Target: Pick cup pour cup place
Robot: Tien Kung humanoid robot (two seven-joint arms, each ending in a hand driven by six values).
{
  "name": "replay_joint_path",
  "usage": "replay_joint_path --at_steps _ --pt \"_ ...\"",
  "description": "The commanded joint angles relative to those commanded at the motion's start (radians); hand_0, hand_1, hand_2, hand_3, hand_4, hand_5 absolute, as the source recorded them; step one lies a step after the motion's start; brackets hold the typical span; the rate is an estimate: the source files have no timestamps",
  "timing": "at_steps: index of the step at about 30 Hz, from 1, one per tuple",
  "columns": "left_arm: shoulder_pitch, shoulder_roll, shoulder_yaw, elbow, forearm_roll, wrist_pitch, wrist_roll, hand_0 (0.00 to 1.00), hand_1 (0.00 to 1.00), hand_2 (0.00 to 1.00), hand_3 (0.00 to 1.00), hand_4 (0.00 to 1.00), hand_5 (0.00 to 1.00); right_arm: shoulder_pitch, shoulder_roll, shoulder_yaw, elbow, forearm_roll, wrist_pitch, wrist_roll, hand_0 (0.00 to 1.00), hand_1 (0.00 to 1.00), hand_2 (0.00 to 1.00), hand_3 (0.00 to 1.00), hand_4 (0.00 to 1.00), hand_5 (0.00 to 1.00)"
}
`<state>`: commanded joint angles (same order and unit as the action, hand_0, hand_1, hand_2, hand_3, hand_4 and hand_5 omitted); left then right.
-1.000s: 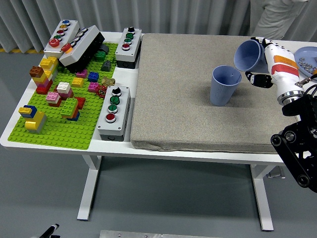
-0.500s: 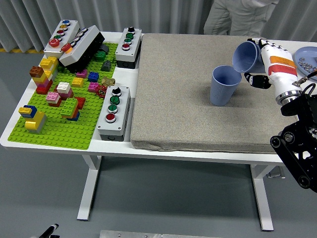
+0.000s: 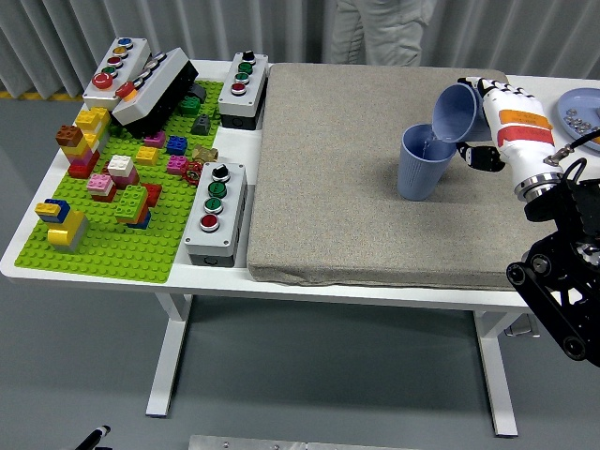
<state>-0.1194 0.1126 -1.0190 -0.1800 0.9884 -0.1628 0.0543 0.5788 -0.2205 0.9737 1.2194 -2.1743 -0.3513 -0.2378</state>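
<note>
The held cup is tipped well over on its side, mouth facing left and down, its lip just above the far-right rim of the standing cup, so the pour looks to be in hand. The right hand grasps the held cup from the right, its fingers wrapped round the cup's base end, with a thumb or fingertip showing dark just below the wrist side. A thin, clear stream is passing between the cups; it shows pale inside the standing cup's mouth. The standing cup sits upright on the grey mat, just left of and below the fingers. By this reckoning the pick is done, the pour is under way, and what is left is to right the held cup and set it down on the mat. Well left of the hand lie button boxes and a green plate of bricks. A person stands at the far side, hands not shown.
</note>
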Motion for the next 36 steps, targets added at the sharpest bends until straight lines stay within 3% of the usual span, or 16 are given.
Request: replay_joint_path --at_steps 22,36 --pt "-0.002 0.001 -0.003 0.000 0.000 0.001 -0.001 0.869 0.835 0.898 0.795 0.648 0.998 0.027 -0.050 -0.047 0.023 -0.032 0.006 -0.039 0.814 0.683 0.593 0.665 0.761 0.104" --pt "-0.004 0.001 -0.009 0.000 0.002 0.002 -0.001 0.869 0.835 0.899 0.795 0.649 0.998 0.066 -0.104 -0.117 0.040 -0.039 0.039 -0.063 0.818 0.684 0.594 0.659 0.760 0.103"
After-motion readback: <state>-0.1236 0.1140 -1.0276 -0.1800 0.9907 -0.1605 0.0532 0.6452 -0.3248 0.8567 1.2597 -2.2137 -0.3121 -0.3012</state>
